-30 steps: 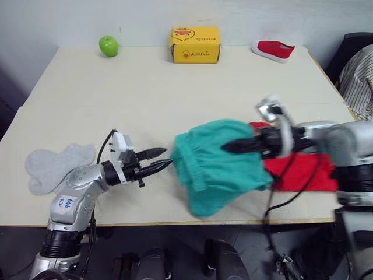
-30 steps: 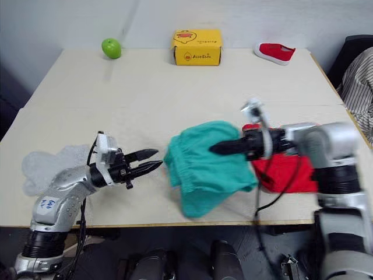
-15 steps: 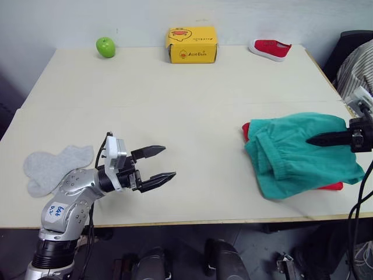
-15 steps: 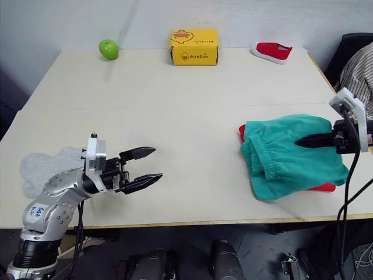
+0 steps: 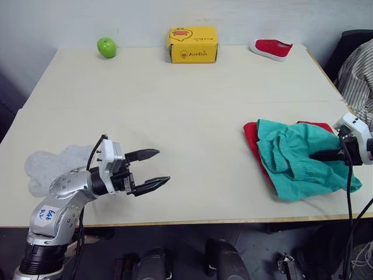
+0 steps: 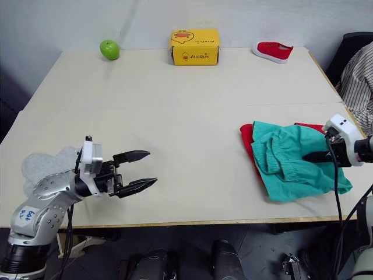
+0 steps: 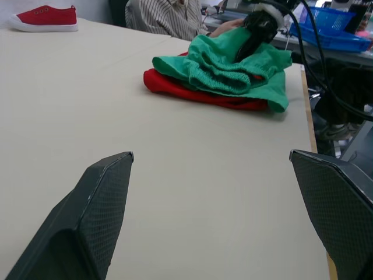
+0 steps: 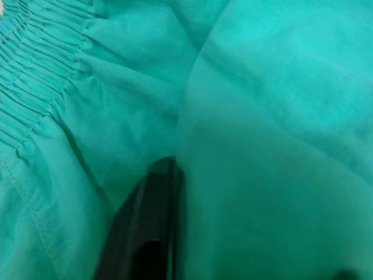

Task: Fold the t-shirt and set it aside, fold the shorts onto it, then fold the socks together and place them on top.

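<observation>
Shorts point(image 6: 294, 160) lie bunched on the folded t-shirt point(image 6: 249, 143) by the table's point(image 6: 175, 105) right edge, the right gripper point(image 6: 310, 157) letting go of their fabric. Left gripper point(image 6: 140, 170) hovers spread wide, empty, beside the socks point(image 6: 38, 166).

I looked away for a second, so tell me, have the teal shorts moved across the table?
Yes. The shorts went from mid-table, below the yellow box, toward the robot's right edge, and now lie on the t-shirt, with the right gripper in their folds.
</observation>
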`<act>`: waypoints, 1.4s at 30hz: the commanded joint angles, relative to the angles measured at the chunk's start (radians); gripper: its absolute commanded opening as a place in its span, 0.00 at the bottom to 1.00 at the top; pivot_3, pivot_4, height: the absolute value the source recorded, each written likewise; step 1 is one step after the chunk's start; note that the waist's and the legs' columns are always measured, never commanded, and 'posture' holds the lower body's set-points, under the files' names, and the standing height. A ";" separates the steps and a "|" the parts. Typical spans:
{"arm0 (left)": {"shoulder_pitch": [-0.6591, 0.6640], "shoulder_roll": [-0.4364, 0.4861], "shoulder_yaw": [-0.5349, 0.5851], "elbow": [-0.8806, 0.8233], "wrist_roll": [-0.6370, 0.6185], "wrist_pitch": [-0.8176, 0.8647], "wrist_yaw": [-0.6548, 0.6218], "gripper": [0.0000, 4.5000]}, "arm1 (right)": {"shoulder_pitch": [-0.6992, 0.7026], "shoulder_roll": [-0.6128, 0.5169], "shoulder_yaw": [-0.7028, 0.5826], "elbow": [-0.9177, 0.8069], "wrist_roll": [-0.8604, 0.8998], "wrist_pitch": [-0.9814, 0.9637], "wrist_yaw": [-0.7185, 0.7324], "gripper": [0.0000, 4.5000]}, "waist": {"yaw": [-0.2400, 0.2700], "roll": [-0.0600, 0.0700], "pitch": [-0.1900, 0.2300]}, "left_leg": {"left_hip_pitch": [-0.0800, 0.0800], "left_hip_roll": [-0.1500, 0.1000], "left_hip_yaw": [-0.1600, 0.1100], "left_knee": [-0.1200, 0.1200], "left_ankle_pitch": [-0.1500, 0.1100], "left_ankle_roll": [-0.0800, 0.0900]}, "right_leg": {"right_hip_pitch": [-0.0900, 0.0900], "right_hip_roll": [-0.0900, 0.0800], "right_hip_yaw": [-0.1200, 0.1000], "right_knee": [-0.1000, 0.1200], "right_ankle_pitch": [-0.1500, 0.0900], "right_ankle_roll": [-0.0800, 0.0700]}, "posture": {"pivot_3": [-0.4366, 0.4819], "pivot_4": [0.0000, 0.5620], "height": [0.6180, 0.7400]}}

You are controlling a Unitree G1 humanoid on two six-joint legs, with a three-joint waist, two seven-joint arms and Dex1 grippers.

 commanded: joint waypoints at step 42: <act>0.783 -0.151 0.952 0.323 0.043 -0.234 0.257 1.00 | 0.788 0.525 -0.184 -1.281 0.348 -0.286 -0.384 0.99 | 0.016 -0.004 -0.001 | 0.002 -0.027 -0.071 -0.016 0.011 0.011 | 0.045 -0.024 -0.049 -0.019 -0.004 0.005 | 0.48 0.27 1.00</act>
